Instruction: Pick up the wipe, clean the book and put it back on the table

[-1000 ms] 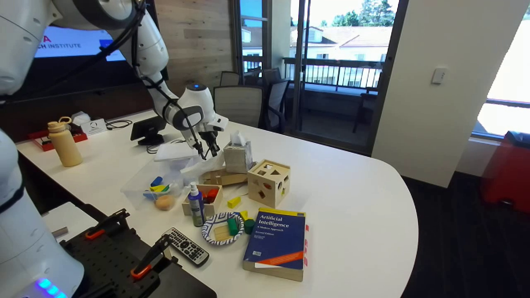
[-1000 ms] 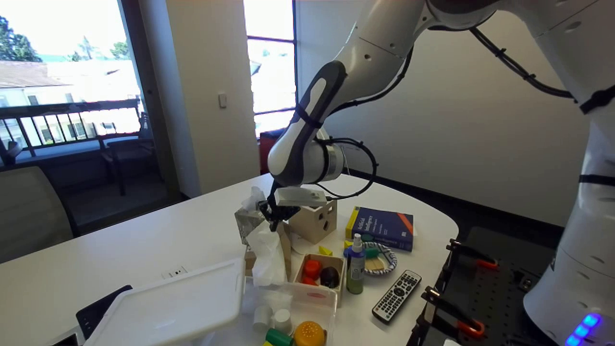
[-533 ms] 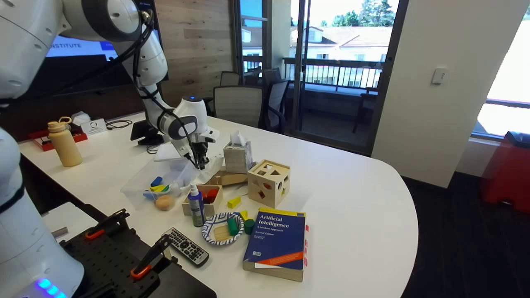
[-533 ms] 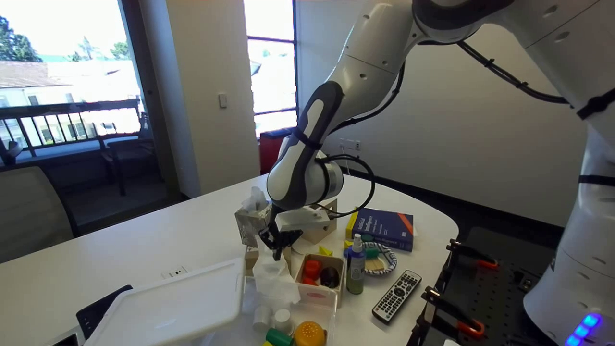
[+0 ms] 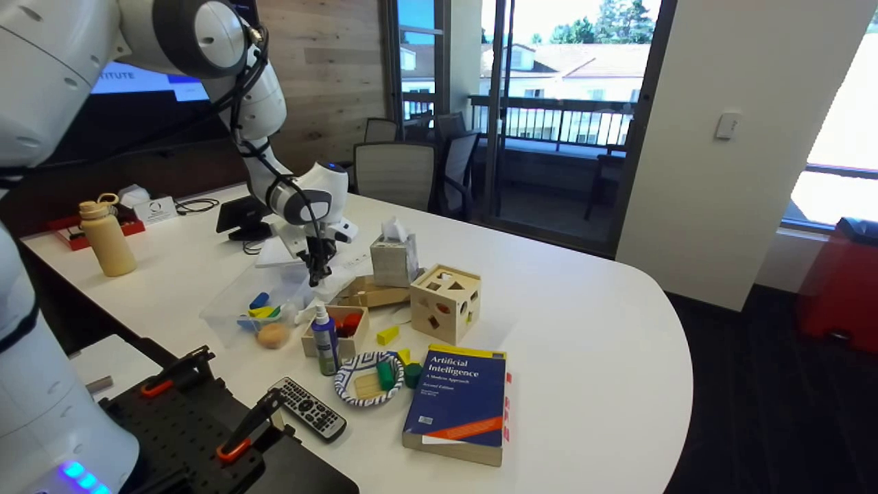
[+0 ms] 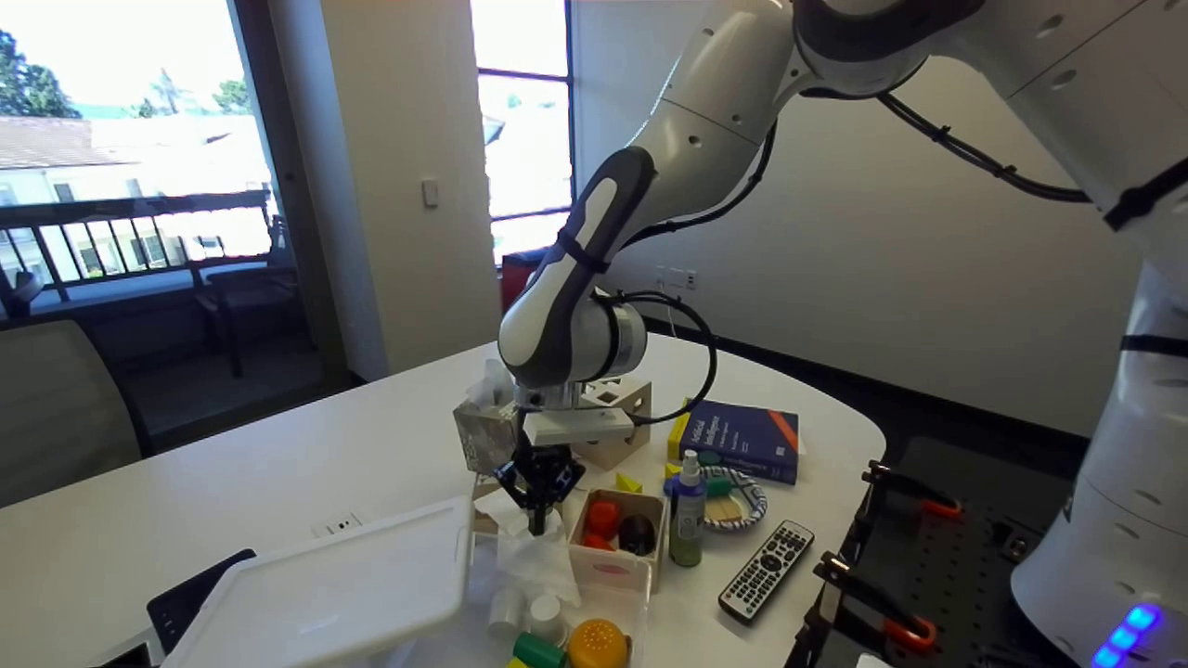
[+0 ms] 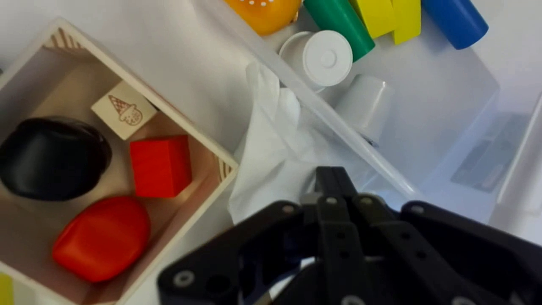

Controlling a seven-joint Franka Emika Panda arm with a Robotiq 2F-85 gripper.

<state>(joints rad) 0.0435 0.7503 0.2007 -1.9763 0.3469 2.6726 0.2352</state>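
My gripper (image 7: 331,171) is shut, its fingertips together on the white wipe (image 7: 275,161). The wipe hangs limp below the fingers in an exterior view (image 6: 536,561), over the far side of the clear bin and beside the small wooden box. The gripper also shows in both exterior views (image 5: 315,278) (image 6: 538,524). The blue book (image 5: 456,394) with its red-orange band lies flat on the white table (image 5: 583,322), well away from the gripper. The book also shows in the other outside picture (image 6: 742,438).
The clear bin (image 7: 364,148) holds toy blocks. A wooden box (image 7: 199,127) with red and dark pieces stands beside it. A spray bottle (image 5: 325,341), bowl (image 5: 343,390), remote (image 5: 310,408), shape cube (image 5: 446,302) and tissue box (image 5: 393,261) stand around. A white lid (image 6: 343,584) leans over the bin.
My gripper has moved down and towards the clear bin and has turned somewhat. The wipe has moved down with it. The book has not moved.
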